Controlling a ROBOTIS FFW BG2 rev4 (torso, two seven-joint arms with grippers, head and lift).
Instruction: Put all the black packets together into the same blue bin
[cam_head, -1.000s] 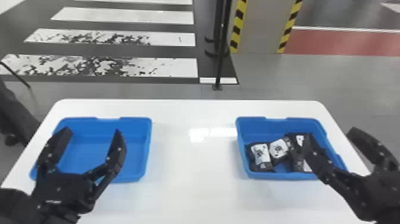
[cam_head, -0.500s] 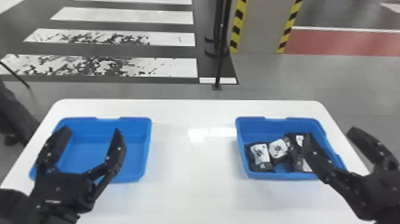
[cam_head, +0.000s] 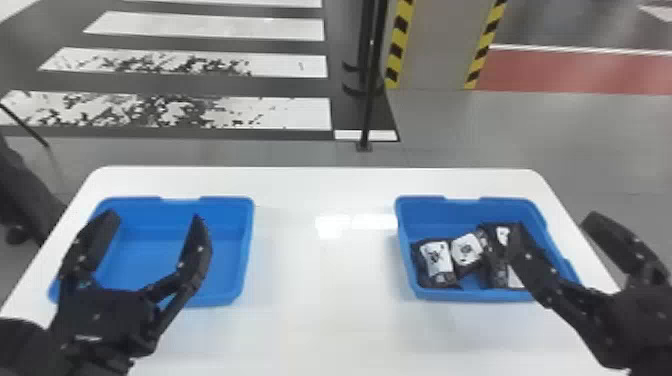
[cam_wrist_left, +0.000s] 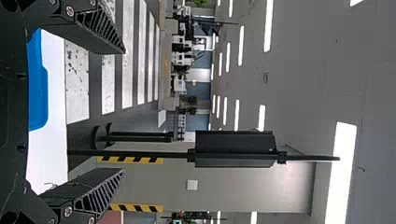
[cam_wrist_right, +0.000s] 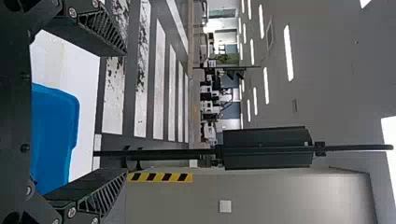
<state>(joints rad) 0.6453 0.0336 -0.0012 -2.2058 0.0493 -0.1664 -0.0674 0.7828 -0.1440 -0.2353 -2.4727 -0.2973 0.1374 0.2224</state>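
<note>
Black packets (cam_head: 438, 262) lie inside the right-hand blue bin (cam_head: 419, 216).

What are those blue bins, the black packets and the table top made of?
The left blue bin and right blue bin look like satin moulded plastic: even colour, rounded corners. The black packets seem to be flexible film or foil, going by their soft, uneven outlines. The table top looks like glossy laminate or painted board, with bright reflections.
</note>
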